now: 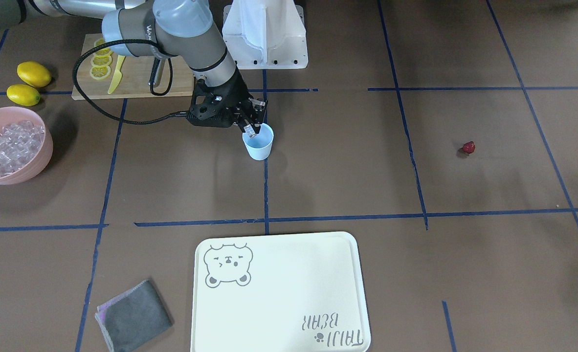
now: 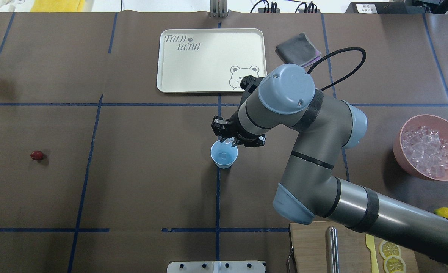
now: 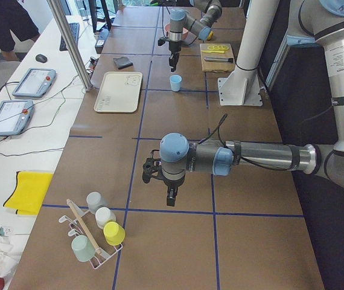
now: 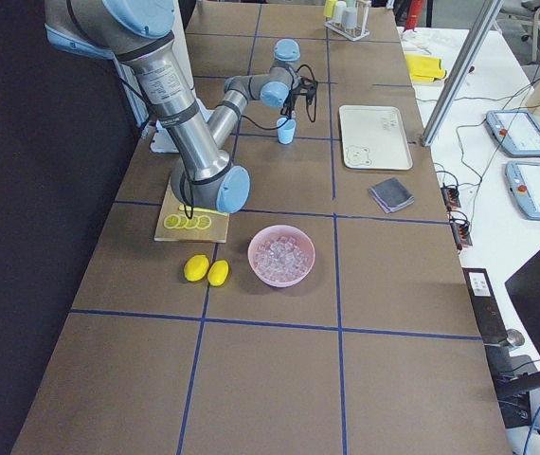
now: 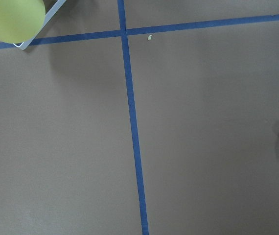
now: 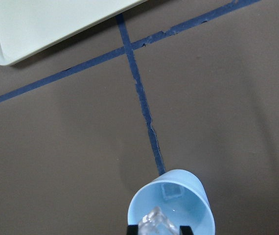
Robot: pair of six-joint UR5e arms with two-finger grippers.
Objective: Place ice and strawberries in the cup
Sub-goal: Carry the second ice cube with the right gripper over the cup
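— Over the cup's [image 1: 258, 143] rim rather than its middle, the right end effector [image 1: 251, 129] has its fingers [image 6: 182, 230] clamped on one ice cube [image 6: 155, 221]. What could spoil the drop?
— The offset, mostly. From the wrist view the cube shows within the cup's open mouth. On release I'd guess it may clip the lip and skip onto the worktop [image 1: 343, 186] instead of joining the other cube [image 6: 171, 190] lying on the cup's floor.
— And the cup itself?
— It looks light and stands free on the blue tape line [image 1: 266, 195]. The fingertips are just above its rim, so any lowering or sideways correction could knock it over and spill what it holds.
— Could the cube cling?
— Possibly. Something that glassy and slick may stick to one pad, or slide out crooked when the fingers part.
— What about the fruit?
— The strawberry [image 1: 468, 147] lies alone, well apart from the cup, on the left arm's side. The left end effector [image 3: 169, 196] hangs above bare worktop, with the berry at the edge of its wrist view. Whether its fingers are apart or together I cannot tell. A berry that small and rounded could roll from a misjudged pinch, or bruise if squeezed hard.
— More ice?
— The pink bowl [image 1: 34, 168] holds plenty, well apart on the right arm's side
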